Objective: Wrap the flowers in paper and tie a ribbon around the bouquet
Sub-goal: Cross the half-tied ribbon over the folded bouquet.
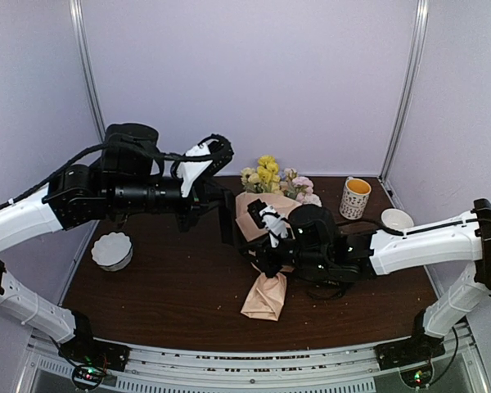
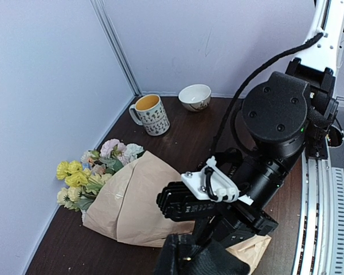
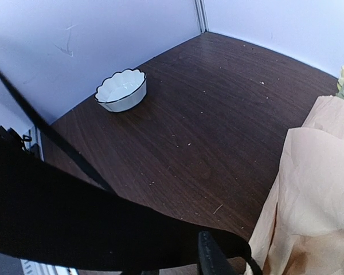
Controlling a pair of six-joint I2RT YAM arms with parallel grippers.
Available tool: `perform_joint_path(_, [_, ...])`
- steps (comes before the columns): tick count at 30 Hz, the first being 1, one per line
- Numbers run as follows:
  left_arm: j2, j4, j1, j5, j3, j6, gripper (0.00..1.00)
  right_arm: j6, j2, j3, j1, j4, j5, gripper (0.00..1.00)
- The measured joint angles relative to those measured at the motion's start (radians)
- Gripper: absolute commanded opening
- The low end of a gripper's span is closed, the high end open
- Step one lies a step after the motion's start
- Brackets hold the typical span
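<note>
2 arms meet over the bouquet point(image 2: 132, 200), which lies on its side in the middle of the dark table point(image 1: 172, 286).

The flowers point(image 1: 266, 173) point to the back wall and the paper's narrow end points to the near edge. The left gripper point(image 1: 229, 225) hangs at the cone's left side, fingers pressed together. The right gripper point(image 1: 260, 252) sits over the cone's middle; I cannot tell how its fingers stand. A black band point(image 3: 74, 229) crosses the right wrist view, too blurred to name. 1 mug point(image 1: 355, 197) and 1 small bowl point(image 1: 396, 219) stand to the right, 1 scalloped bowl point(image 1: 112, 250) to the left.
</note>
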Motion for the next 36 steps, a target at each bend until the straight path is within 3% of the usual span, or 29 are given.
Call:
perform_joint_path(3, [0.004,0.000,0.000,0.000,0.000,-0.005,0.00,0.001,0.007,0.000,0.000,0.006,0.001,0.01])
perform_joint_path(4, [0.005,0.000,0.000,0.000,0.000,-0.007,0.00,-0.002,0.007,0.000,0.000,0.008,0.003,0.00])
perform_joint_path(8, [0.006,-0.001,0.023,0.027,0.000,-0.041,0.00,0.000,0.007,0.000,0.000,0.013,0.003,0.00])
perform_joint_path(15, [0.141,-0.025,0.274,0.116,0.002,-0.227,0.00,-0.029,0.007,-0.019,0.000,0.004,-0.118,0.00])
perform_joint_path(17, [0.253,-0.064,0.317,0.127,0.008,-0.260,0.14,-0.041,0.006,-0.028,0.000,-0.005,-0.198,0.00])
perform_joint_path(20, [0.431,-0.116,0.326,0.154,0.003,-0.281,0.47,-0.048,-0.008,-0.060,0.000,-0.005,-0.298,0.00])
perform_joint_path(23, [0.509,-0.132,0.317,0.183,-0.044,-0.280,0.77,-0.047,-0.031,-0.093,-0.001,-0.011,-0.351,0.00])
perform_joint_path(26, [0.485,-0.135,0.311,0.194,-0.126,-0.272,0.92,-0.046,-0.047,-0.096,-0.009,-0.010,-0.389,0.00])
perform_joint_path(28, [0.431,-0.130,0.308,0.195,-0.190,-0.251,0.91,-0.045,-0.053,-0.096,-0.019,-0.007,-0.418,0.00])
perform_joint_path(32, [0.262,-0.078,0.284,0.210,-0.309,-0.163,0.74,-0.043,-0.063,-0.096,-0.042,-0.005,-0.454,0.00])
perform_joint_path(36, [0.109,0.112,0.220,0.291,-0.418,-0.085,0.70,-0.038,-0.070,-0.097,-0.067,-0.002,-0.462,0.00])
